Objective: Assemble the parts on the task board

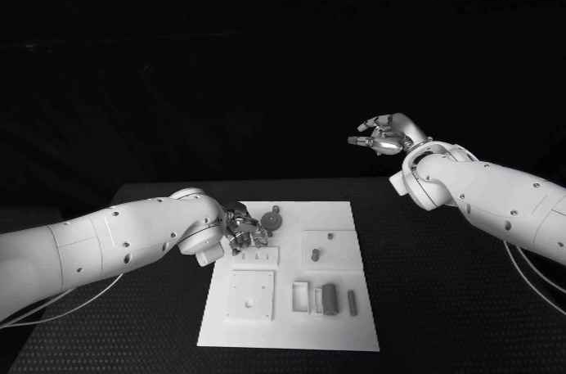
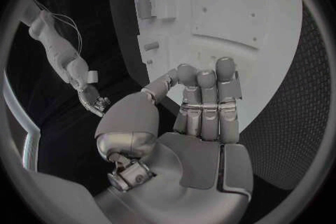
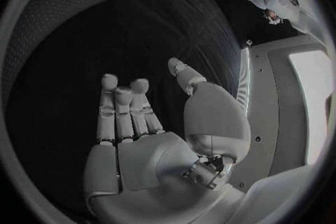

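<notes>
The silver left hand point(image 1: 242, 231) hung over the white rectangular task board's point(image 1: 354, 325) far left corner, fingers straight, side by side, holding nothing. The silver right hand point(image 1: 387, 134) floated high, loosely spread, empty. Small grey parts point(image 1: 329, 299) sat on the board.

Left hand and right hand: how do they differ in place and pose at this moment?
The left hand is low at the task board, by its far left corner; the right hand is raised, well beyond the board's far right corner. The left hand's fingers point down at the board, the right hand's curl loosely in the air. Neither visibly holds a part.
</notes>
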